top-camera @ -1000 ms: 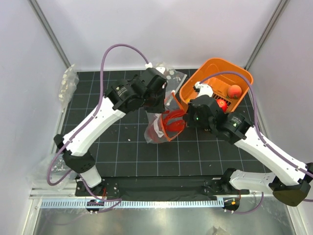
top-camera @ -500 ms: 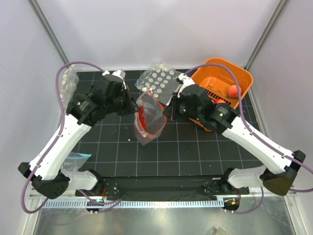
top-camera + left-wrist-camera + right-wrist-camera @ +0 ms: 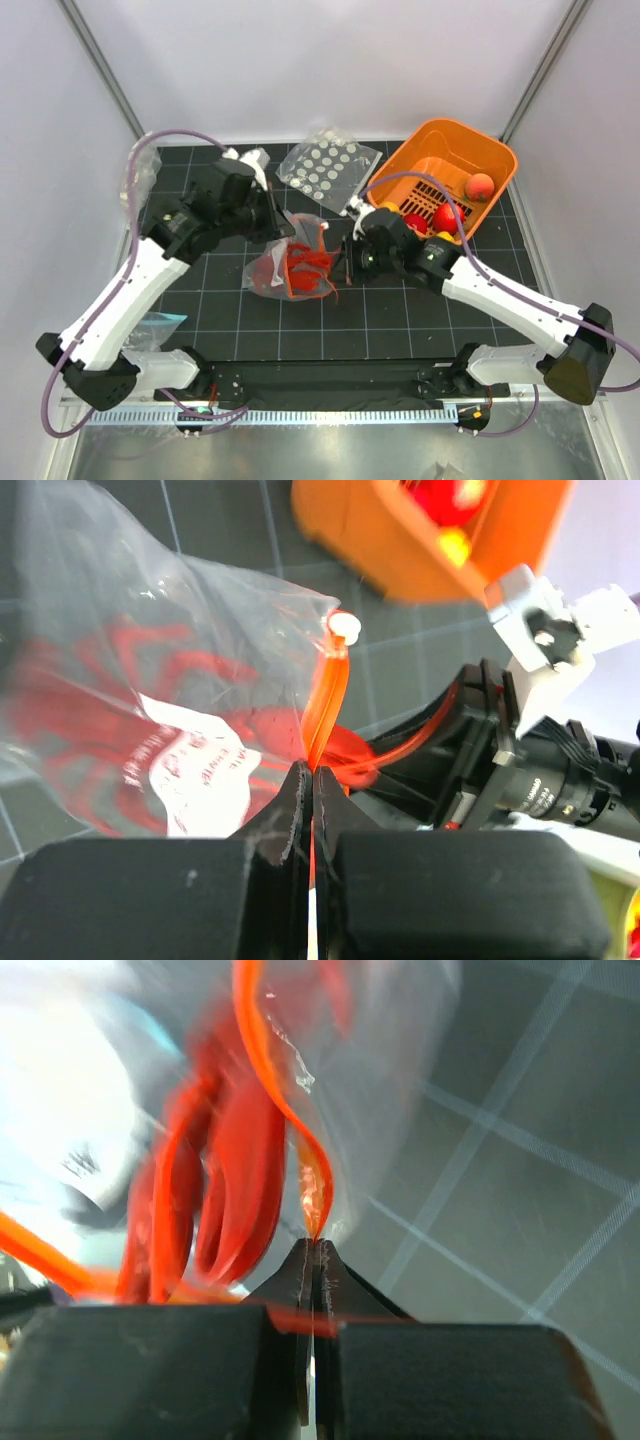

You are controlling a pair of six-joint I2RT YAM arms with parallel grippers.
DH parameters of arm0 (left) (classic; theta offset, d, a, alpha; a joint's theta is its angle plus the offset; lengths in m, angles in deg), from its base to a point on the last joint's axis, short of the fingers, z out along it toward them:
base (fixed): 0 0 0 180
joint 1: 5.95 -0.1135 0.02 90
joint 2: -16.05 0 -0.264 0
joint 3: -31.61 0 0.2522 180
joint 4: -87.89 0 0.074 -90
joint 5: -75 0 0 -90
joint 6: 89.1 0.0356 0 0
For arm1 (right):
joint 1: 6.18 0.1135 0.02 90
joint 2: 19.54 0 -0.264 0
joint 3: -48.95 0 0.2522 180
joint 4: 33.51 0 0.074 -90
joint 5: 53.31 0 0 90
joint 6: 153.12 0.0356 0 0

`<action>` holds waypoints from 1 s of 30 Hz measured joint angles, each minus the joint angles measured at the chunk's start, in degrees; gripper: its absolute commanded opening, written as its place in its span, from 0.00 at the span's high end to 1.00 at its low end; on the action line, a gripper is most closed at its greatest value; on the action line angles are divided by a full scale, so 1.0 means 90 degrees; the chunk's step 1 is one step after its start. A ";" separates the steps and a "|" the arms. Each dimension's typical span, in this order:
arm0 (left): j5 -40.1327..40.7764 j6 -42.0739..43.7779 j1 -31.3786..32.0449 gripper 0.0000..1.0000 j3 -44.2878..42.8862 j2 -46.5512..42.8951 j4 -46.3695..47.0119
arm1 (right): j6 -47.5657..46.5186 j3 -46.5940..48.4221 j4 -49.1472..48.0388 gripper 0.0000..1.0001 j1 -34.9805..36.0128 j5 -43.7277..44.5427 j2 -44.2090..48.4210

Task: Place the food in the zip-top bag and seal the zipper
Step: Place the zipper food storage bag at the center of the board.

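Observation:
The clear zip-top bag hangs between my two grippers over the mat, with the red octopus-like food inside it. Its orange-red zipper runs up from my left gripper, which is shut on the strip; a white slider sits at the strip's top. My right gripper is shut on the zipper at the bag's other end, with the red tentacles just to its left. Small red-orange fruit balls lie in the orange basket.
The orange slotted basket stands at the back right, close behind my right arm. A clear bag showing rows of white discs lies at the back middle. Another clear bag lies at the left edge, and one more by the left arm's base.
The bag has dropped lower and toward the near side, now lying flatter. My right gripper moved down and left with it; my left gripper moved slightly left. Both kept their hold.

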 measured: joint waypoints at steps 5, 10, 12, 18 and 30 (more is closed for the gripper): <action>-0.0393 -0.0138 0.0301 1.00 0.1817 -0.0034 0.0933 | 0.0114 -0.1394 -0.0104 0.99 0.0000 -0.0012 0.0131; -0.0529 -0.0223 0.0784 1.00 0.2259 0.0236 0.1525 | 0.0061 -0.1678 -0.0032 0.94 0.0000 0.0097 0.0498; -0.0542 -0.0257 0.0945 1.00 0.2261 0.0277 0.1770 | 0.0010 -0.1681 -0.0058 0.81 0.0000 0.0131 0.0680; -0.0534 -0.0338 0.1205 1.00 0.2358 0.0505 0.2166 | -0.0274 -0.1780 0.0087 0.70 0.0000 0.0233 0.0758; -0.0464 -0.0476 0.1656 0.45 0.2739 0.1105 0.2582 | -0.0639 -0.2290 0.0784 0.27 0.0000 0.0702 0.1474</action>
